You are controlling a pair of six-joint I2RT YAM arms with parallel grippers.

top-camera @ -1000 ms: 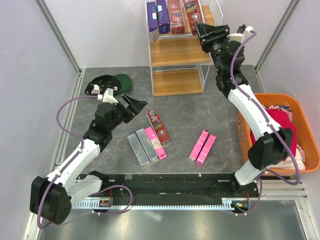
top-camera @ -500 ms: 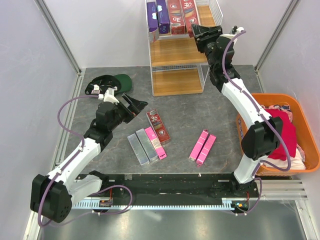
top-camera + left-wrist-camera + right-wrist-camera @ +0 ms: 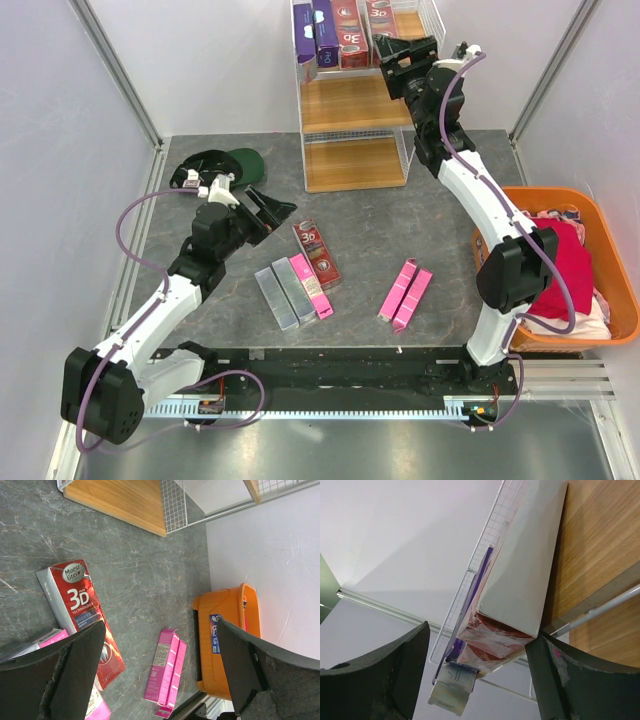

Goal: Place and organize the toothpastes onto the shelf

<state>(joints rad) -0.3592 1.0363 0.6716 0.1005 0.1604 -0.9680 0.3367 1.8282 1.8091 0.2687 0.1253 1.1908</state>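
- Your right gripper [image 3: 480, 635] is up at the top board of the shelf [image 3: 352, 112]. Its jaws stand apart with the end of a dark red carton [image 3: 520, 580] between them.
- The right gripper's left finger [image 3: 375, 680] is clear of that carton. The wrist view does not let you tell whether the other finger touches the carton's corner.
- That carton lies on the top board alongside a second red carton [image 3: 348, 38]. The purple cartons [image 3: 325, 30] lie beyond that, toward the left side of the rack.
- Your left gripper [image 3: 160, 630] is spread wide and has hold of nothing. It hangs over the table [image 3: 440, 220], near the loose cartons.
- A red "3D" carton [image 3: 80, 615] lies flat on the table just beside the left gripper.
- Next to it lie a single pink carton [image 3: 312, 285] and two silver-grey cartons [image 3: 283, 293], side by side and touching.
- A pair of pink cartons [image 3: 405, 293] lies further right, apart from that group, its two cartons pressed together.
- The middle and bottom boards of the shelf show bare wood.
- At your right edge sits the orange basket [image 3: 610, 300], and a green cap [image 3: 238, 165] lies at the far left.
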